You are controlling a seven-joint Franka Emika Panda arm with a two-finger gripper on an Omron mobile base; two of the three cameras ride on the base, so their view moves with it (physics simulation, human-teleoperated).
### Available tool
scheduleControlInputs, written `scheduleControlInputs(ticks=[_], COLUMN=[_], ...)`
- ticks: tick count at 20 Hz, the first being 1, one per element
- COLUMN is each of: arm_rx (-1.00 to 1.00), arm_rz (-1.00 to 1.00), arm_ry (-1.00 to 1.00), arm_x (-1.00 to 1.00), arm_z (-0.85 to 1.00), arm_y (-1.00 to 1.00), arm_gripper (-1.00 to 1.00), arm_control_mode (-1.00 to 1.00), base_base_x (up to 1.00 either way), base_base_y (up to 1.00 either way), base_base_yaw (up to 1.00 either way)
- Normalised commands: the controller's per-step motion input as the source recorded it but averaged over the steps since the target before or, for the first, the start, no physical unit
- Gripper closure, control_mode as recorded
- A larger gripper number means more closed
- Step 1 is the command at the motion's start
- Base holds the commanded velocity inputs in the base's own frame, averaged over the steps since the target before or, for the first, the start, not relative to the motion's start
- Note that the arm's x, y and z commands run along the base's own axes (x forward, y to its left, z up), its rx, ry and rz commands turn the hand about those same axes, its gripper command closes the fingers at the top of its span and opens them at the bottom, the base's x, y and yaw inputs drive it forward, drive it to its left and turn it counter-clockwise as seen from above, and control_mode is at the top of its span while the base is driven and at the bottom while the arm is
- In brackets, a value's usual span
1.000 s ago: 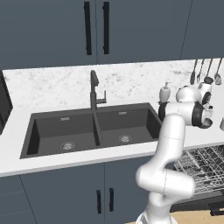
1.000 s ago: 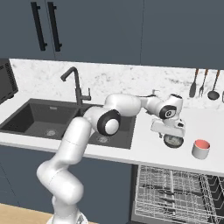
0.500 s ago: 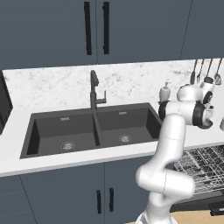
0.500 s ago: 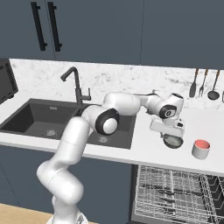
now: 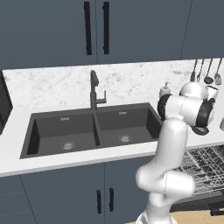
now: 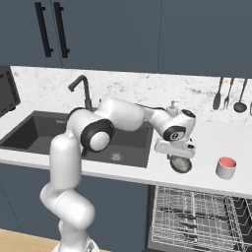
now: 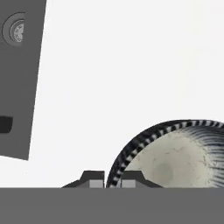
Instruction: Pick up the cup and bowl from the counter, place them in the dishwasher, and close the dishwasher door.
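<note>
Gripper (image 6: 180, 162) holding bowl (image 6: 181, 165) just above counter (image 6: 211, 135), right of black sink (image 6: 34, 133). Hand view: finger tips (image 7: 92, 178) straddle the bowl's striped rim, one inside, one outside, seemingly clamped on it, though the tips are mostly cut off. Cup (image 6: 226, 168), white with red inside, stands just right of bowl. Dishwasher (image 6: 202, 221) below, rack pulled out, dishwasher door (image 5: 218, 205) open.

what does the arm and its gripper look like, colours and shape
The arm is glossy white, built from rounded tubular links with dark grey to black discs and bands at the joints. It ends in a white wrist block carrying the gripper, whose two fingertips are small, dark and wedge-shaped. No cables or markings are visible.
</note>
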Motion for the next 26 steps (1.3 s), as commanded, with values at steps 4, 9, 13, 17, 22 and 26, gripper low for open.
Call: scheduleControlInputs(ticks=[4, 9, 13, 17, 22, 26], arm_rx=[-0.1, -0.03, 0.0, 0.0, 0.07, 0.13], arm_rz=[0.13, 0.07, -0.01, -0.11, -0.13, -0.11], arm_ry=[-0.15, -0.16, -0.11, 0.02, 0.11, 0.01], arm_x=[-1.0, -0.99, -0.51, -0.02, -0.01, -0.15], arm_z=[-0.05, -0.32, -0.07, 0.29, 0.08, 0.0], arm_y=[0.67, 0.17, -0.05, -0.26, -0.54, -0.61], arm_gripper=[1.0, 1.0, 1.0, 1.0, 1.0, 1.0], arm_control_mode=[-1.0, -1.0, -1.0, -1.0, -1.0, -1.0], base_base_x=[0.0, 0.0, 0.0, 0.0, 0.0, 0.0], base_base_y=[0.0, 0.0, 0.0, 0.0, 0.0, 0.0], base_base_yaw=[0.0, 0.0, 0.0, 0.0, 0.0, 0.0])
